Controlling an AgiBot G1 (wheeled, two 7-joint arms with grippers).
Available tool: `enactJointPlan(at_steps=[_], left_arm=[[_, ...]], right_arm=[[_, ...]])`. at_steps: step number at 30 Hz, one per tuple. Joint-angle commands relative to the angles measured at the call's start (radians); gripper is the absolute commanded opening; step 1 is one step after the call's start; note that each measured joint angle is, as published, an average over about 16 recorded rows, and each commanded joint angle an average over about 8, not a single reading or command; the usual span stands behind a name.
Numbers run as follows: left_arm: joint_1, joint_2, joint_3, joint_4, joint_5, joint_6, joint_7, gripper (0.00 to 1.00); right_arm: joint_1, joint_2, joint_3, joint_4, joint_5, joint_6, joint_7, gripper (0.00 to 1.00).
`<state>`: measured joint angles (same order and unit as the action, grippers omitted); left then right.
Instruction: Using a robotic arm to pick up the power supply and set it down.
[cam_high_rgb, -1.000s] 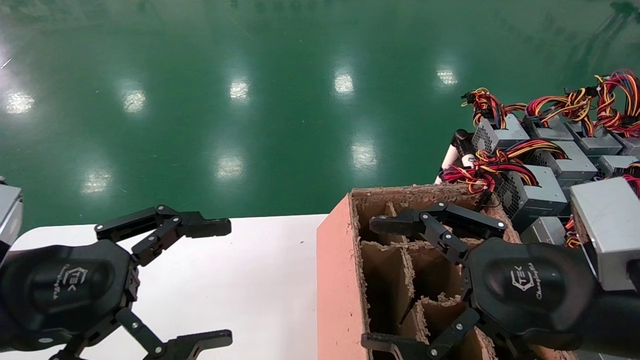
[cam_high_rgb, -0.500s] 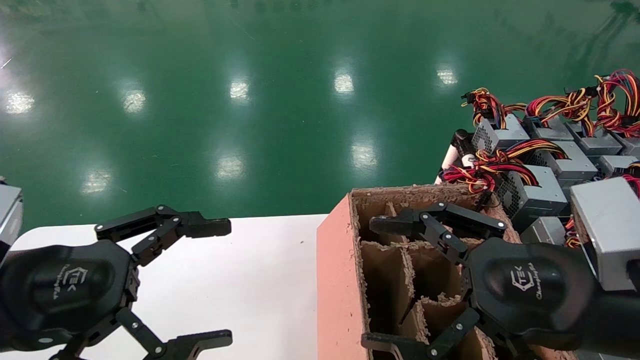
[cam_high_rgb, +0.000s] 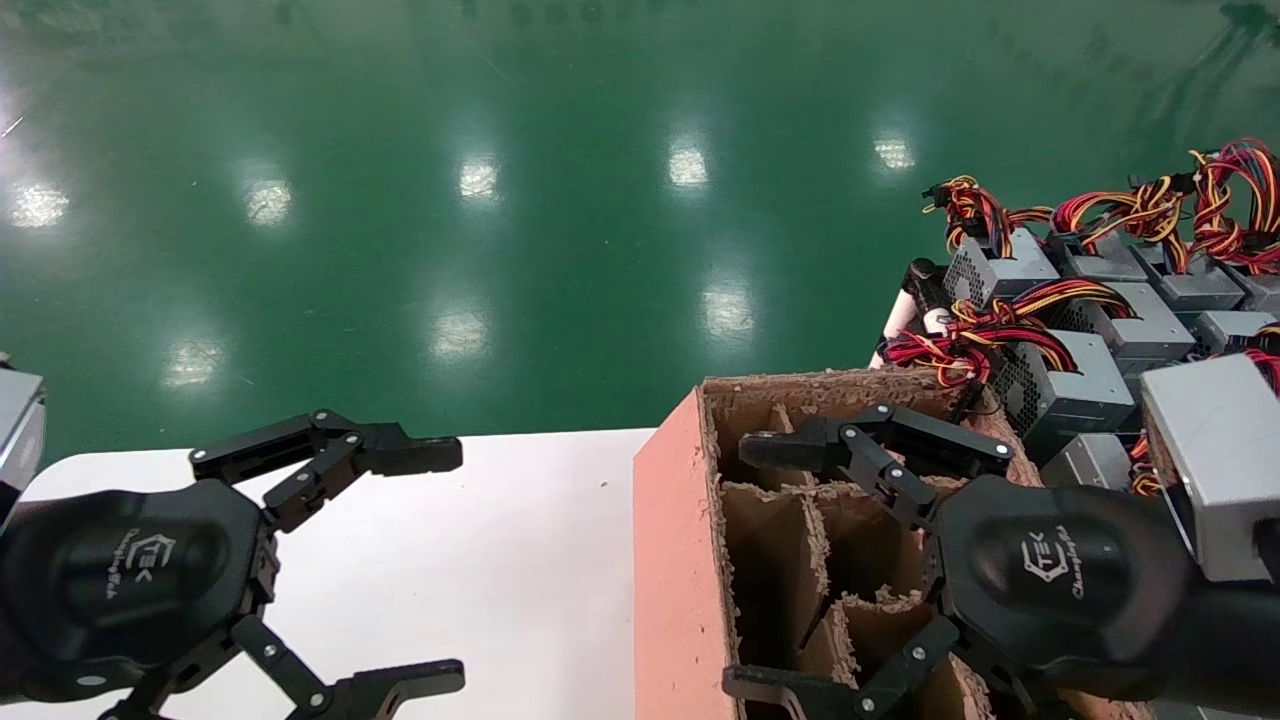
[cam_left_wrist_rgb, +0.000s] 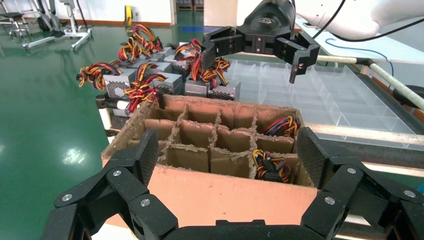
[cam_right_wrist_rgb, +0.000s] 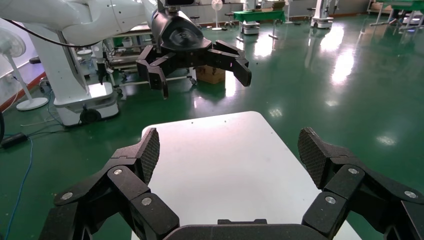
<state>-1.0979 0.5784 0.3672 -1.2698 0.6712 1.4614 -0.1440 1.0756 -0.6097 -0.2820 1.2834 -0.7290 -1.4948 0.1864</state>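
Observation:
Several grey power supplies (cam_high_rgb: 1065, 385) with red, yellow and black cable bundles stand in rows at the right, also seen in the left wrist view (cam_left_wrist_rgb: 170, 82). The robotic arm on the right, with its glossy black wrist housing (cam_high_rgb: 1060, 570), holds my right gripper (cam_high_rgb: 740, 567) open and empty above the divided cardboard box (cam_high_rgb: 670, 560). My left gripper (cam_high_rgb: 455, 567) hangs open and empty over the white table (cam_high_rgb: 480, 560). In the left wrist view, cable bundles (cam_left_wrist_rgb: 270, 165) show in two box compartments.
The box (cam_left_wrist_rgb: 225, 197) stands at the table's right end, with the power supply rack just beyond it. A clear compartment tray (cam_left_wrist_rgb: 320, 95) lies behind the box. Green floor (cam_high_rgb: 500, 200) stretches past the table's far edge.

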Motion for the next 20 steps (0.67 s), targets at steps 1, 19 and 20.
enactJointPlan(at_steps=[1,19,20], left_arm=[[0.0,0.0,0.0,0.0,0.0,0.0,0.0,1.0],[0.0,0.0,0.0,0.0,0.0,0.0,0.0,1.0],[0.0,0.0,0.0,0.0,0.0,0.0,0.0,1.0]], right_arm=[[0.0,0.0,0.0,0.0,0.0,0.0,0.0,1.0],[0.0,0.0,0.0,0.0,0.0,0.0,0.0,1.0],[0.0,0.0,0.0,0.0,0.0,0.0,0.0,1.0]])
